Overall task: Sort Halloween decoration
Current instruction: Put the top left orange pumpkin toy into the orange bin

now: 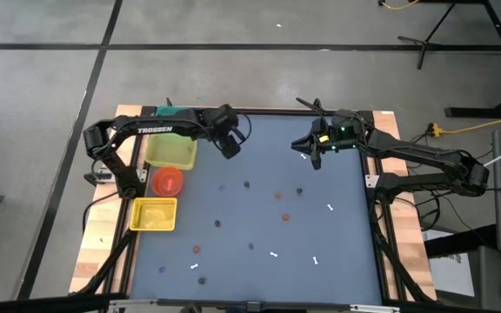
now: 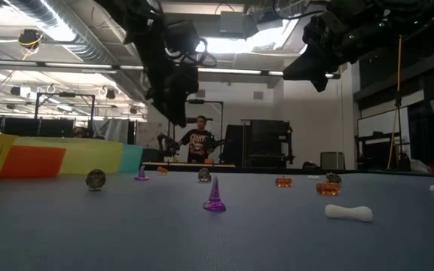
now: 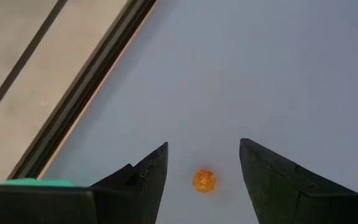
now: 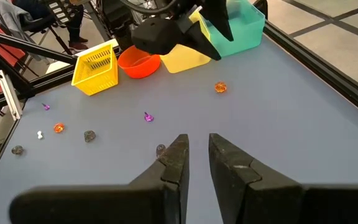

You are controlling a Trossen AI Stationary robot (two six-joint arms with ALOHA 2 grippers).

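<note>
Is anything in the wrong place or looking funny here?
One orange trinket lies alone on the mat under the left gripper, whose fingers stand open, outside the bins. Other trinkets lie scattered, unsorted. Nothing looks broken.

A robotics lab or workshop. Exposed ducts (image 2: pixel 74 34) and strip lights (image 2: pixel 239 45) run across an open ceiling, and dark equipment racks (image 2: pixel 266 143) stand behind a person (image 2: pixel 199 141) at a far bench. The table (image 1: pixel 259 217) sits on a bare concrete floor (image 1: pixel 233 22) taped in dark lines, with a yellow cable (image 1: pixel 481 126) at three o'clock.
</note>
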